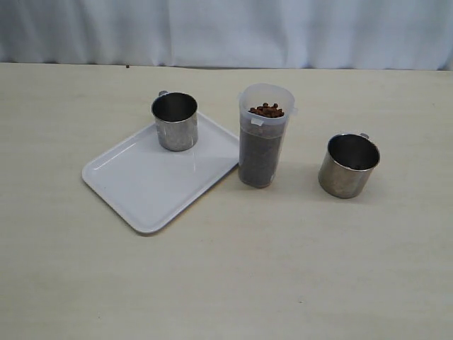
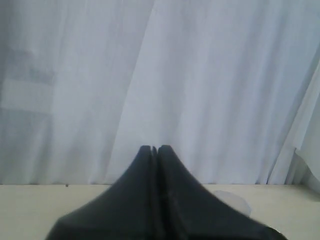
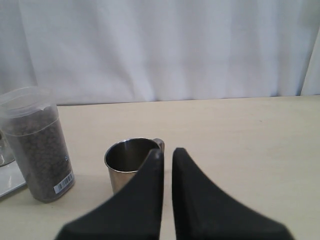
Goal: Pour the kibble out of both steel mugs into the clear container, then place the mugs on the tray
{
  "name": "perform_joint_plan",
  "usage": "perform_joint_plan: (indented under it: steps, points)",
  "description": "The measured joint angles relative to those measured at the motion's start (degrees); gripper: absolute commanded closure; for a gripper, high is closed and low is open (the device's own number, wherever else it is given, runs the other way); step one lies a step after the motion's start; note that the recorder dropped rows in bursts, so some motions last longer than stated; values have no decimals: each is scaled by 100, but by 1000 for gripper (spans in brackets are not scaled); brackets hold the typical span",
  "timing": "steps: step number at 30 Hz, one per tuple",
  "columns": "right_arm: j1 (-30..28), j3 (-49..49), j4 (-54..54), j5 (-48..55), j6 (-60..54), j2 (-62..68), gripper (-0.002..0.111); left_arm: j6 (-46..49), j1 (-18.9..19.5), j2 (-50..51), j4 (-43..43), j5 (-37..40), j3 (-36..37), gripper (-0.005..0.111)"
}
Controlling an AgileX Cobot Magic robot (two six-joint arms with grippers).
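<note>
One steel mug (image 1: 175,121) stands upright on the far corner of the white tray (image 1: 145,188). Right of the tray stands the clear container (image 1: 264,138), nearly full of fine dark grey granules with a little brown kibble (image 1: 266,110) on top. The other steel mug (image 1: 347,165) stands upright on the bare table further right and looks empty. Neither arm shows in the exterior view. In the right wrist view my right gripper (image 3: 167,152) is shut on nothing, well short of that mug (image 3: 125,165), with the container (image 3: 40,145) beside it. My left gripper (image 2: 155,148) is shut and empty, pointing at the curtain.
A white curtain (image 1: 226,32) hangs along the far edge of the pale wooden table (image 1: 226,283). A corner of the tray (image 3: 7,182) shows behind the container in the right wrist view.
</note>
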Motion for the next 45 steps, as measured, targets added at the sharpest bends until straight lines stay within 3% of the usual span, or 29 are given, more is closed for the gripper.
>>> perform_joint_plan:
  steps: [9,19,24,33,37,39,43,45]
  points:
    - [0,0,0,0,0,0,103,0,62,-45,0,11,0,107]
    - [0,0,0,0,0,0,103,0,1874,-45,-9,11,0,107]
    - [0,0,0,0,0,0,103,0,2371,-45,-9,21,0,107]
    - [0,0,0,0,0,0,103,21,2472,-45,9,44,0,107]
    - [0,0,0,0,0,0,103,186,2472,-58,-146,56,313,107]
    - [0,0,0,0,0,0,103,612,2472,-73,-495,-33,618,107]
    - [0,0,0,0,0,0,103,2960,2472,-73,-2510,-693,1635,107]
    - [0,0,0,0,0,0,103,3331,2472,-73,-2761,-834,1948,107]
